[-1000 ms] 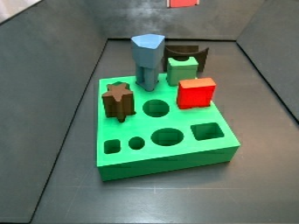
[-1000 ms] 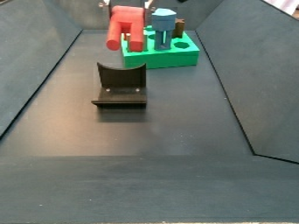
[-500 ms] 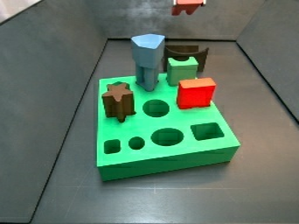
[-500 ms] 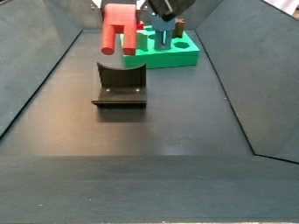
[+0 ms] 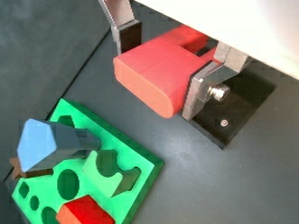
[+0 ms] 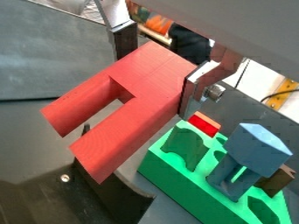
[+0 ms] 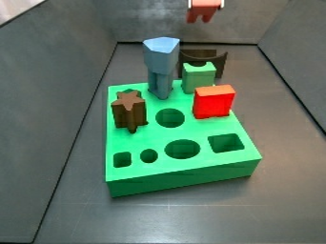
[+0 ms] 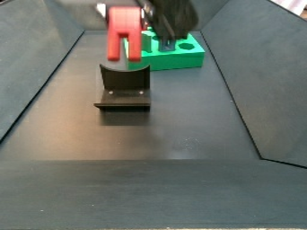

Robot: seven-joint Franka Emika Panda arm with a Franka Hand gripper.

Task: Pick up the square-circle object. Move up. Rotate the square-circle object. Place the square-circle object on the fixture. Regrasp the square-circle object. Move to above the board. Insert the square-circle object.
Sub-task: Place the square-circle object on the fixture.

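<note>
My gripper (image 5: pixel 167 59) is shut on the square-circle object (image 5: pixel 158 74), a red piece clamped by its square end between the silver fingers (image 6: pixel 201 83). In a wrist view its long part (image 6: pixel 111 131) points down and away from the jaws. In a side view the object (image 8: pixel 118 34) hangs upright with its lower end just above the prongs of the dark fixture (image 8: pixel 124 85); I cannot tell if they touch. The fixture's base (image 5: pixel 233 109) lies under the piece. The green board (image 7: pixel 192 173) sits beyond the fixture (image 7: pixel 204 57), and the object (image 7: pixel 201 10) shows near the frame's top.
On the board (image 8: pixel 177 59) stand a tall blue peg (image 7: pixel 159 62), a dark brown star peg (image 7: pixel 128 108), a bright red cube (image 7: pixel 214 100) and a green block (image 7: pixel 196 74). Grey sloping walls (image 8: pixel 42 81) enclose the dark floor.
The gripper has come down with the red piece; its lower end now hangs close over the fixture's prongs. The board and its pegs have not moved.
</note>
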